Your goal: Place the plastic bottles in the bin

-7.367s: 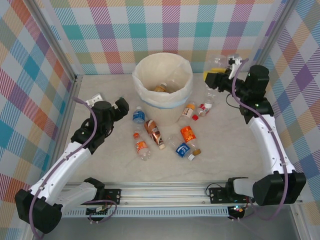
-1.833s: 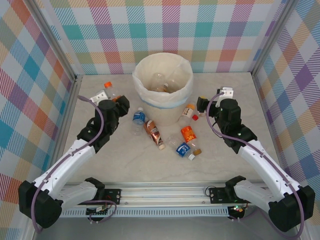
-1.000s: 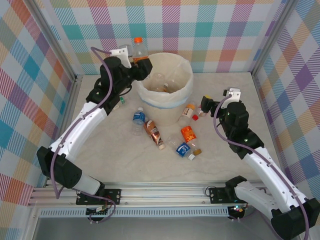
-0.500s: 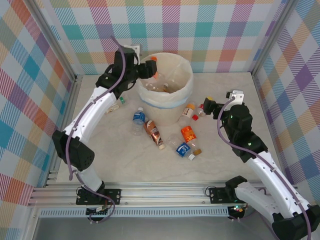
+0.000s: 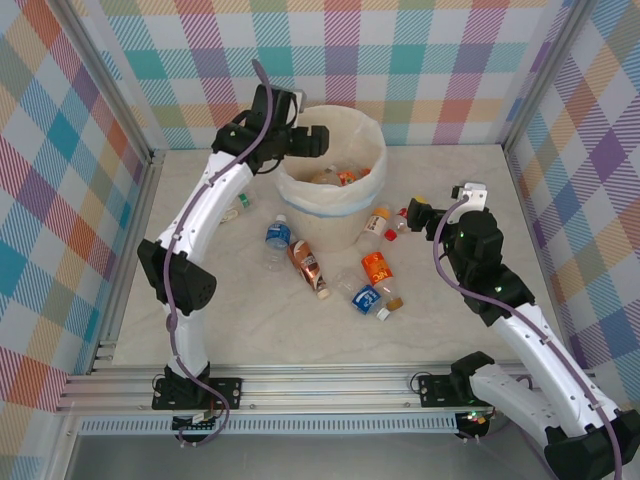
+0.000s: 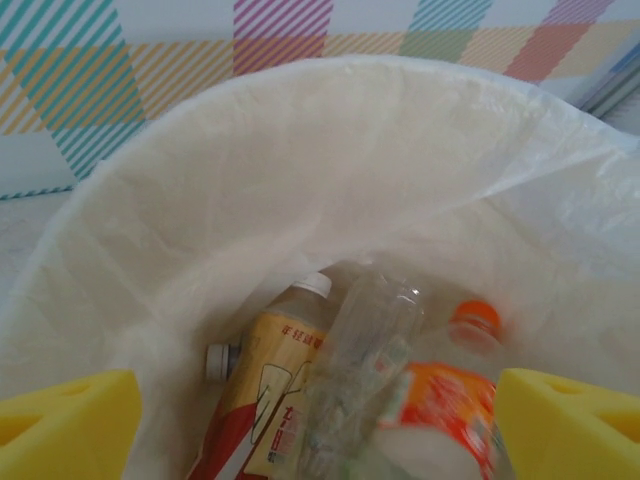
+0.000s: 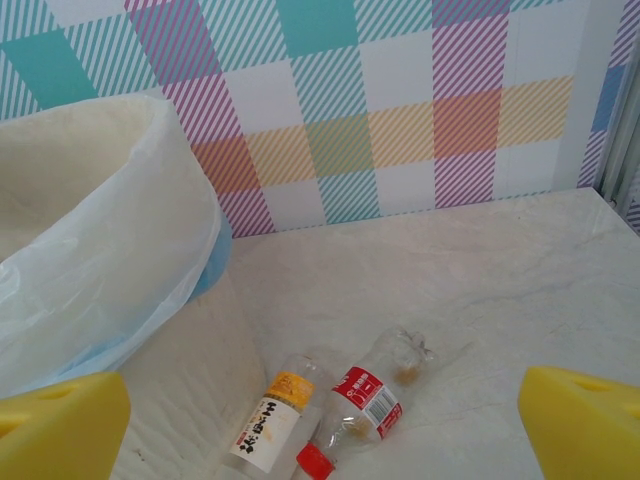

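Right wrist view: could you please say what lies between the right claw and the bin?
A yellow-labelled bottle and a red-labelled bottle lie there on their sides, close by the bin, as the right wrist view shows.

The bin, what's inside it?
Inside the bin lie a yellow-labelled bottle with a white cap, a clear bottle and an orange-capped bottle. They cover the bottom, so anything underneath is hidden.

Pale marbled table [image 5: 300, 335] — plaid walls [image 5: 420, 60] behind; a metal rail [image 5: 330, 385] along its near edge.
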